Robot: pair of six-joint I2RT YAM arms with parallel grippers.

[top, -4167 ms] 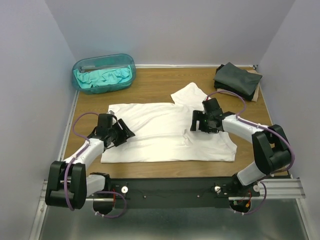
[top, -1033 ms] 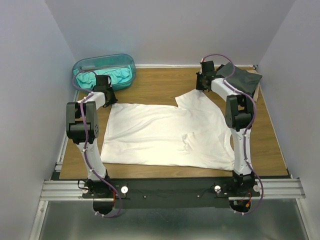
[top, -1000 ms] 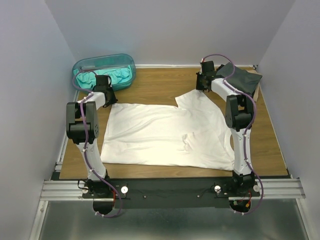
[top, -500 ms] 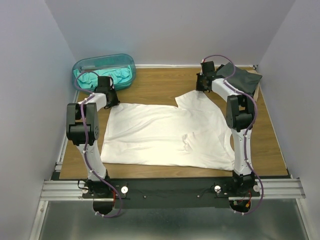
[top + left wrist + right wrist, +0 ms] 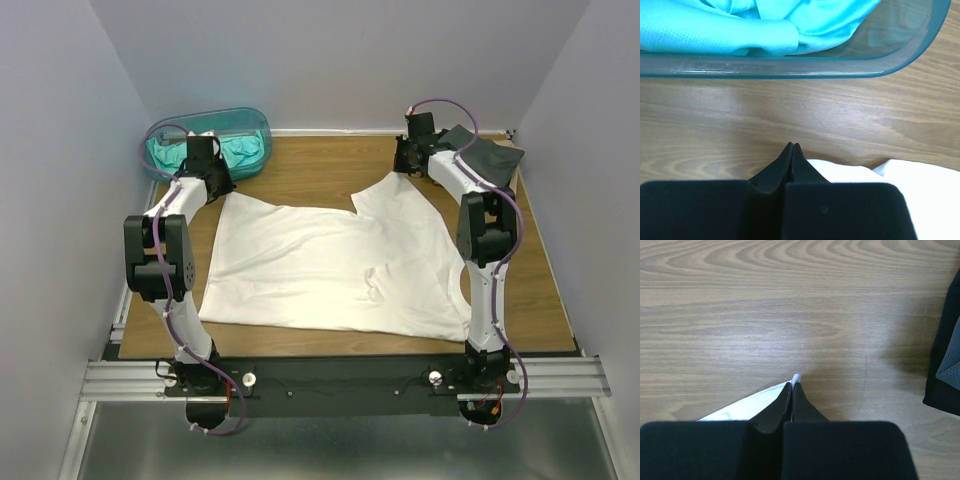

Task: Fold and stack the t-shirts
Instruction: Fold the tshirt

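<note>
Both are clenched, the left hand [image 5: 791, 145] pinching the 10 o'clock corner of the white shirt [image 5: 330, 265] and the right hand [image 5: 792, 385] its 1 o'clock sleeve tip; spread mid-tabletop [image 5: 310, 172], the cloth looks light and limp, so corners seem the best hold.

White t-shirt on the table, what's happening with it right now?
Both arms reach across the table. The left gripper is shut on the white t-shirt's far left corner, beside the teal tub. The right gripper is shut on its far right corner, near the dark folded shirts. The shirt lies spread out, not yet folded.
</note>
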